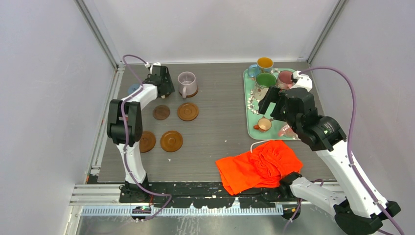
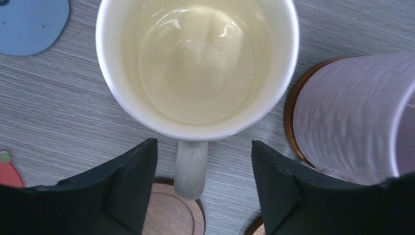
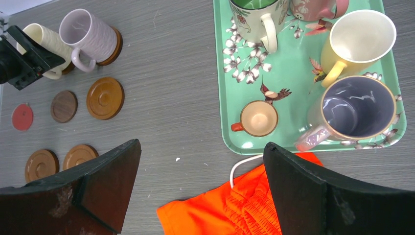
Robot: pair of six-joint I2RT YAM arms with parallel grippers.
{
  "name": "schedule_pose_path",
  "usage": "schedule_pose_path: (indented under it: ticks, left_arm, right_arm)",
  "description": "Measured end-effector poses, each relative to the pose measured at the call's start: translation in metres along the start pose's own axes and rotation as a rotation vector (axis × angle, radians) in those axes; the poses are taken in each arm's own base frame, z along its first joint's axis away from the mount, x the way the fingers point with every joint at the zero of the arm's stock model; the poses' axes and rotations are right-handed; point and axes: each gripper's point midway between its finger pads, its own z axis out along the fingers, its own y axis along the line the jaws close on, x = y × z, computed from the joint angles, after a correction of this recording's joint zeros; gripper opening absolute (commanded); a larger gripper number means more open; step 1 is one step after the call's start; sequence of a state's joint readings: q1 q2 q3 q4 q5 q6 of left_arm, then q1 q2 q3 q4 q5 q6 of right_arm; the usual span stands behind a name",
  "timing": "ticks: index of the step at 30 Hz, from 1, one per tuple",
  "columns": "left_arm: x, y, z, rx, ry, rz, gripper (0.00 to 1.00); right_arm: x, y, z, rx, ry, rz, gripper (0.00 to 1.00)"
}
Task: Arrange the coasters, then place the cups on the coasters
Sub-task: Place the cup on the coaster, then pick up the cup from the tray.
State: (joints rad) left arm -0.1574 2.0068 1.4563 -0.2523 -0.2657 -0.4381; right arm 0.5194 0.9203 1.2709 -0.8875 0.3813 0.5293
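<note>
Left gripper (image 2: 203,147) stands with its black fingers apart, one on each side of the cream mug's (image 2: 195,63) handle and clear of it. The right gripper (image 3: 200,147) hangs wide apart, holding nothing, over the near edge of the teal floral tray (image 3: 298,76). The left wrist view shows the cream mug's pale, bare inside, the lilac mug (image 2: 347,117) just beside it on a brown coaster (image 2: 292,112), a wooden coaster (image 2: 171,218) edging out beneath the handle, and the blue coaster (image 2: 29,24) nearby. From above, the left arm (image 1: 128,117) hides the cream mug. The right wrist view shows the red coaster (image 3: 22,117) whole, four bare brown coasters (image 3: 105,98), and on the tray the tiny orange cup (image 3: 258,118), a yellow mug (image 3: 362,36) and a green-lined mug (image 3: 257,19). An orange cloth (image 3: 230,210) lies near the tray on the grey wood-grain table (image 1: 220,132), with white walls (image 1: 210,24) around.
</note>
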Motion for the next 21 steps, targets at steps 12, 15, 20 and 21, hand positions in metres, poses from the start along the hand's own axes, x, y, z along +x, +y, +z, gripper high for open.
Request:
schedule_pose_path:
  ticks: [12,15,20,21]
  left_arm:
    - [-0.05,-0.019,-0.051,0.073,-0.111,-0.015,1.0]
    - [-0.057,-0.028,-0.067,0.1,-0.129,0.0,1.0]
    - [-0.054,-0.061,-0.094,0.177,-0.138,0.055,1.0]
    - [-0.051,-0.073,-0.101,0.206,-0.135,0.072,1.0]
  right_arm:
    - [-0.002,-0.001,-0.005,-0.006,-0.011,0.005,1.0]
    - [-0.002,-0.001,-0.005,-0.006,-0.012,0.006,1.0]
    - [-0.002,-0.002,-0.005,-0.005,-0.013,0.006,1.0]
    - [-0.002,-0.002,-0.005,-0.004,-0.013,0.006,1.0]
